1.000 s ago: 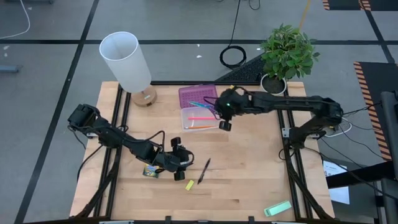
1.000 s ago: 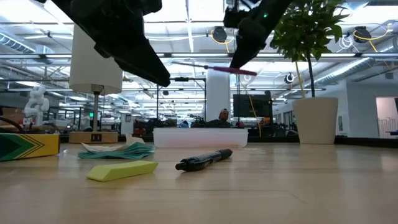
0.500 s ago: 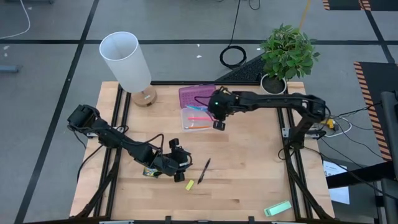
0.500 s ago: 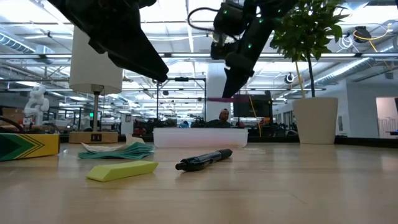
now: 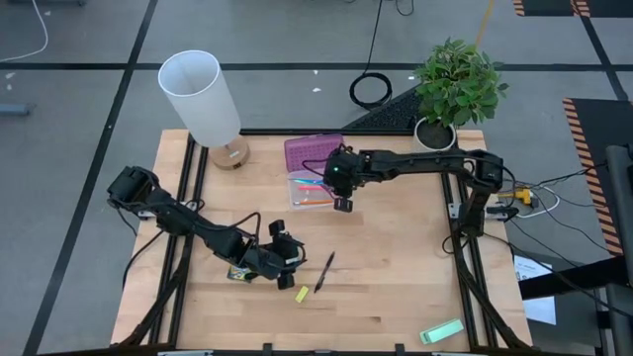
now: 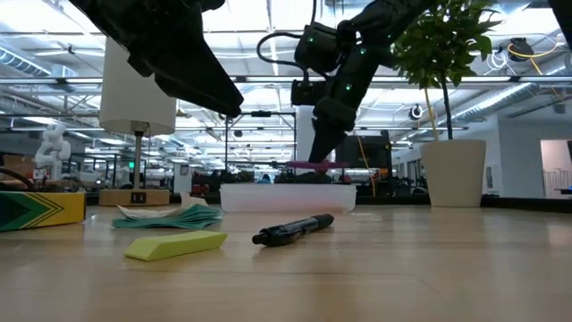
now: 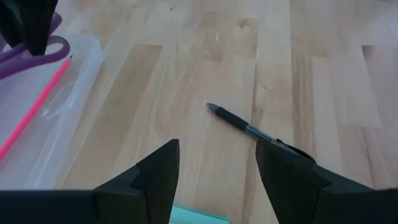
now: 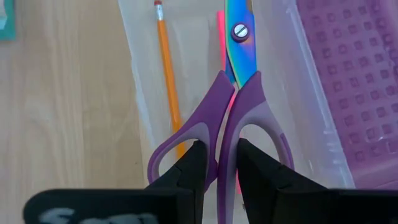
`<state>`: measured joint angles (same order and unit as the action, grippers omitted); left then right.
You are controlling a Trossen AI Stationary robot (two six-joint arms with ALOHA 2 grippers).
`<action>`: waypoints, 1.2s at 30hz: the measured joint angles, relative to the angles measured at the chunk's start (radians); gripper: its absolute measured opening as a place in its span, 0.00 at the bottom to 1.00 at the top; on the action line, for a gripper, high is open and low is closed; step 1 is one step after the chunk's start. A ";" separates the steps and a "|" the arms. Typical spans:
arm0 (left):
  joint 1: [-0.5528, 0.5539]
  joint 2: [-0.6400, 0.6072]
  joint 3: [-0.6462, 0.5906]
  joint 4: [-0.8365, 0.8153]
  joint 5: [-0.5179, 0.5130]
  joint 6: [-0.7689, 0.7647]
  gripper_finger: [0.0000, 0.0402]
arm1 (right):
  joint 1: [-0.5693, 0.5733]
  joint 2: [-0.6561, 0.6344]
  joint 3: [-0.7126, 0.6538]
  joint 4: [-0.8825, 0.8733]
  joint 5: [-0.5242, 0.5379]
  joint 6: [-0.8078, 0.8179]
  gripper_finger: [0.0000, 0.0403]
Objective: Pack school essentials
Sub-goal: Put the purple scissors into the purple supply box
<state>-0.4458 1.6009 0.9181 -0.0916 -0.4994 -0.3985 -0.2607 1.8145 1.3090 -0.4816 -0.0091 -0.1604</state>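
From above, the right gripper [image 5: 342, 194] hangs over the clear pencil tray [image 5: 297, 199] beside its purple lid [image 5: 309, 151], while the left gripper [image 5: 280, 259], fingers spread and empty, sits well apart near the crayon box [image 5: 238, 272], yellow block [image 5: 302, 294] and black pen [image 5: 325, 269]. At table level, the purple-handled scissors [image 6: 315, 165] hang level just above the tray's rim. The right wrist view shows the fingers pinching the scissors [image 8: 233, 106] at the handles, blades pointing away along the tray, parallel to the orange pencil [image 8: 167, 68] and pink pencil [image 8: 221, 37] below, so release looks unobstructed.
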 joint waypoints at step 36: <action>0.013 0.000 0.000 0.037 0.000 0.008 0.54 | -0.019 0.017 -0.104 0.170 0.003 0.149 0.22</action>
<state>-0.4324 1.6009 0.9182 -0.0544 -0.4995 -0.3902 -0.2798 1.8313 1.2052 -0.3119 -0.0059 -0.0113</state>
